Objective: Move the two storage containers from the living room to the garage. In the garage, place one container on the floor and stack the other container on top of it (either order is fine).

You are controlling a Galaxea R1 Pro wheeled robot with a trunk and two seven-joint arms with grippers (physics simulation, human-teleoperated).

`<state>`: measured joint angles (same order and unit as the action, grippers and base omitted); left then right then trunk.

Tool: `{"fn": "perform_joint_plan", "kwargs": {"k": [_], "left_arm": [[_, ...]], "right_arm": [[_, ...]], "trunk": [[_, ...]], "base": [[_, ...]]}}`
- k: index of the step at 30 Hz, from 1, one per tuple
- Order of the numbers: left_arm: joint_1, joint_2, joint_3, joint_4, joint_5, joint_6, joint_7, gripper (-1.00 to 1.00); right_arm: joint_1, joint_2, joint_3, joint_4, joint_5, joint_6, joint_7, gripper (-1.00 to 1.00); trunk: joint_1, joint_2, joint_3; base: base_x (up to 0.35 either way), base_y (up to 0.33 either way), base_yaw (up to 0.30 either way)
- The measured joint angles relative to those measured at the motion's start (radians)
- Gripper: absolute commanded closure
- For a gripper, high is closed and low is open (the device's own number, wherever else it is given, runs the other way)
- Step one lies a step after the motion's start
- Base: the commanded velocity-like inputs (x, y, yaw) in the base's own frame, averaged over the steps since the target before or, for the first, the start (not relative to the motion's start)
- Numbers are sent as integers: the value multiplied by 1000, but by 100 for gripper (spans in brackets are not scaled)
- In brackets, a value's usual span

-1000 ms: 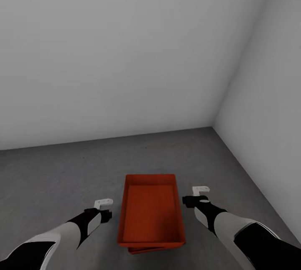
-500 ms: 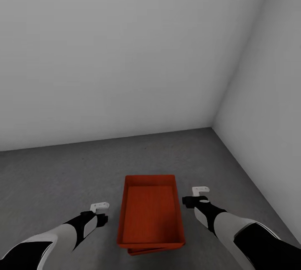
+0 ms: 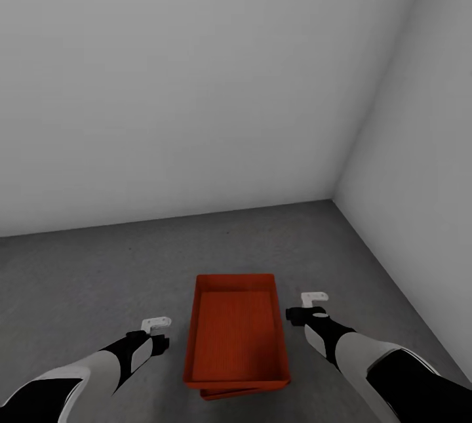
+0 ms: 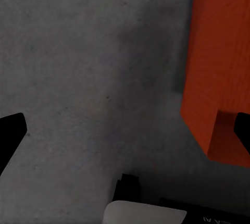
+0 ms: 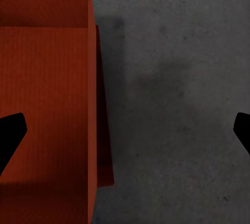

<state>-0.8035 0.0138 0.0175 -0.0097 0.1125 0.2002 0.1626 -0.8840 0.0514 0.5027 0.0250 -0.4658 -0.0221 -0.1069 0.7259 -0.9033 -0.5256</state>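
Two orange-red storage containers stand stacked on the dark grey concrete floor [image 3: 98, 279] of the garage. The upper container [image 3: 237, 331] sits slightly askew on the lower container [image 3: 226, 391], of which a thin edge shows at the near end. My left gripper [image 3: 159, 339] hangs open beside the stack's left wall, a short gap away. In the left wrist view the left gripper [image 4: 125, 133] has bare floor between its fingers and the container [image 4: 219, 67] at one side. My right gripper [image 3: 300, 313] hangs open by the right wall. Below the right gripper [image 5: 125, 130] lie the container [image 5: 47, 94] and its rim.
Plain pale grey walls [image 3: 196, 82] meet in a corner at the back right, close behind the stack. The right wall [image 3: 426, 180] runs along the floor near my right arm. Bare concrete spreads to the left of the stack.
My left gripper has drawn a little away from the stack's left wall, to the left and toward me, then stayed still. The containers and the right gripper have not moved.
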Motion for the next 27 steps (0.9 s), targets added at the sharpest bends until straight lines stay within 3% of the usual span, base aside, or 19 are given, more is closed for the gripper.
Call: {"fn": "perform_joint_plan", "kwargs": {"k": [9, 12, 15, 27], "left_arm": [[0, 0, 0, 0, -1, 0, 0, -100], [0, 0, 0, 0, -1, 0, 0, -100], [0, -1, 0, 0, -1, 1, 0, -100], [7, -2, 0, 7, -1, 0, -1, -100]], "right_arm": [[0, 0, 0, 1, 0, 0, 1, -100], [58, -33, -2, 5, -27, -2, -10, -100], [83, -43, 0, 5, -46, -4, -12, -100], [94, -40, 1, 6, -56, -10, -23, -100]], "trunk": [[0, 0, 0], [0, 0, 0], [0, 0, 0], [0, 0, 3]], "base": [[0, 0, 0], [0, 0, 0], [0, 0, 0], [0, 0, 0]]}}
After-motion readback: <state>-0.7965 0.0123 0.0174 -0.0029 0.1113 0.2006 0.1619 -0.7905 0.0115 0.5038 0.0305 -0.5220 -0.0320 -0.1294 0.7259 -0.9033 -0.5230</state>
